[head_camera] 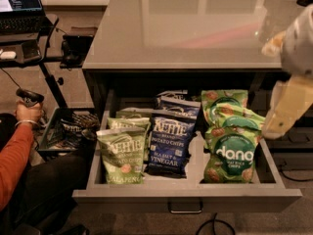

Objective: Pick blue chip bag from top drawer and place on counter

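The top drawer point(186, 196) is pulled open below the grey glossy counter point(186, 28). A dark navy Kettle blue chip bag point(168, 143) reading Sea Salt and Vinegar stands in the drawer's middle, with a second navy bag point(178, 106) behind it. Light green Kettle jalapeno bags point(122, 155) stand to its left and green Dang bags point(232, 151) to its right. My gripper point(286, 109) hangs at the right edge of the view, above the drawer's right end and beside the Dang bags. It touches no bag.
A person in an orange sleeve point(14, 155) sits at the left holding a dark controller point(27, 97). A laptop point(19, 4) stands on a side desk. A bin of snack bags point(66, 129) sits on the floor left of the drawer. The drawer handle point(186, 209) faces front.
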